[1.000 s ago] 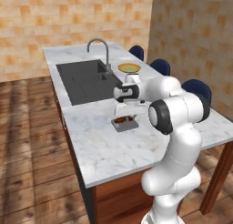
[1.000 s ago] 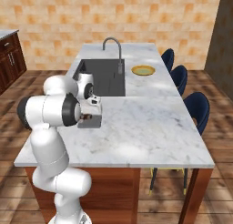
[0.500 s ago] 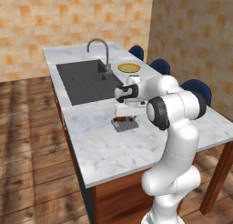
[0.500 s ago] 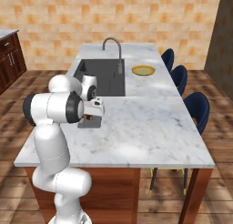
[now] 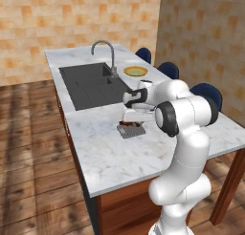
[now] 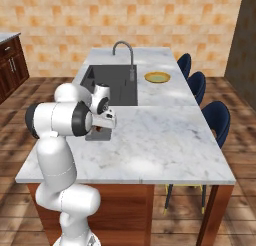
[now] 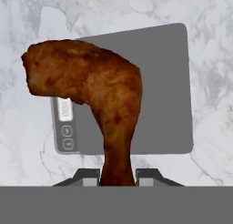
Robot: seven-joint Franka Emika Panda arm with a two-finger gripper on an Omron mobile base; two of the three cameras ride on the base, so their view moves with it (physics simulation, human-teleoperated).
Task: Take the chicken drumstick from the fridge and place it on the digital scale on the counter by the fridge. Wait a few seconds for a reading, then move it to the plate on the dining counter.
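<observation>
My gripper (image 7: 118, 175) is shut on the narrow end of the chicken drumstick (image 7: 103, 94), a glossy orange-brown piece hanging over the digital scale (image 7: 164, 82). From the left base view the gripper (image 5: 130, 118) points down at the drumstick (image 5: 130, 125), low over the grey scale (image 5: 125, 132) on the marble dining counter (image 5: 110, 153). I cannot tell whether the meat touches the slab. The right base view has the gripper (image 6: 103, 125) over the scale (image 6: 94, 136). The yellow-rimmed plate (image 5: 135, 70) (image 6: 157, 77) sits farther along the counter, to the right of the sink.
A dark sink (image 5: 90, 86) with a curved faucet (image 5: 111, 51) lies beyond the scale, to the left of the plate. Dark blue stools (image 6: 216, 120) line the counter's far side. The counter edge (image 5: 76, 148) runs close to the scale's left.
The hand has edged very slightly over the scale. The grip on the drumstick is unchanged, and the scale and plate stay put.
</observation>
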